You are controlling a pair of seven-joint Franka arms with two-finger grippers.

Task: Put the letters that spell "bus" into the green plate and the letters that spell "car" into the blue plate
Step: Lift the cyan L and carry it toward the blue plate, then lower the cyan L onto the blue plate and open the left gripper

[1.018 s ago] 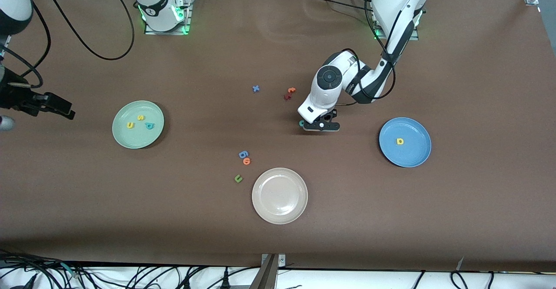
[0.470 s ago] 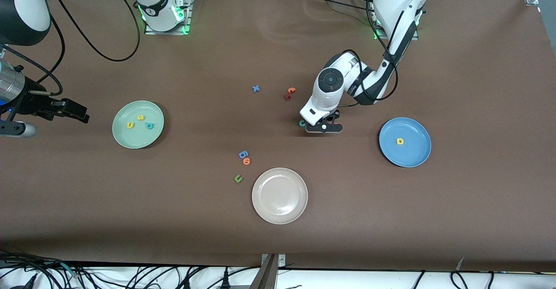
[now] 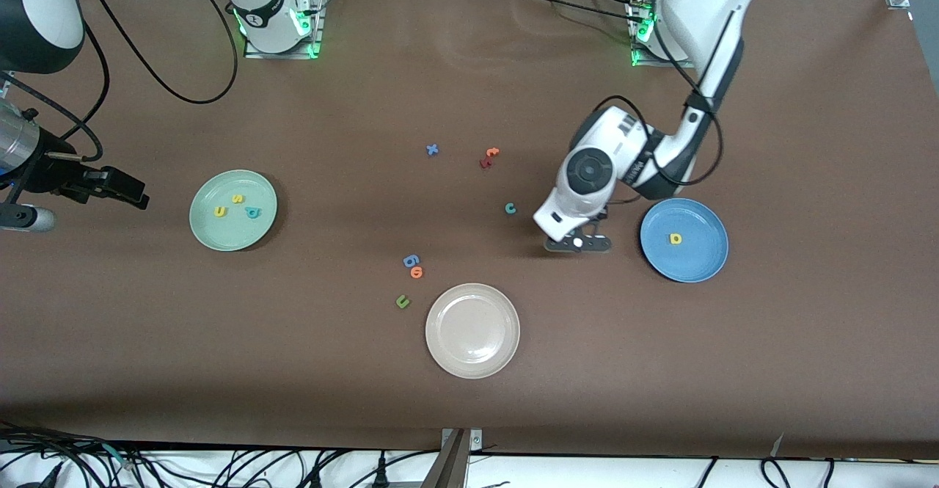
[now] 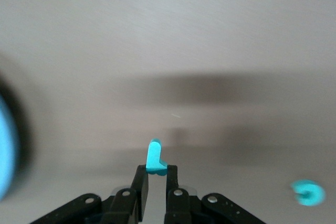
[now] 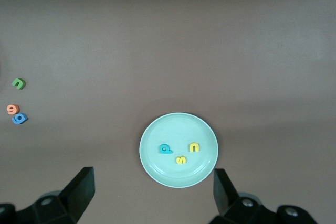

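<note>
Meanwhile the left gripper [image 3: 579,244] hung over bare table between the teal c [image 3: 510,208] and the blue plate [image 3: 697,262], its jaws pinched shut on the teal r [image 4: 154,158], which stood up between the fingertips [image 4: 142,179]. The c lay alone on the table, apart from the gripper, toward the right arm's end. The yellow a [image 3: 676,238] sat in the blue plate. In the green plate [image 3: 213,237] lay the yellow u [image 3: 219,211], yellow s [image 3: 237,198] and teal b [image 3: 253,213]. The right gripper [image 3: 117,188] waited beside that plate at the table's end, jaws wide apart and empty. A white plate [image 3: 472,356] stood nearer the camera.
</note>
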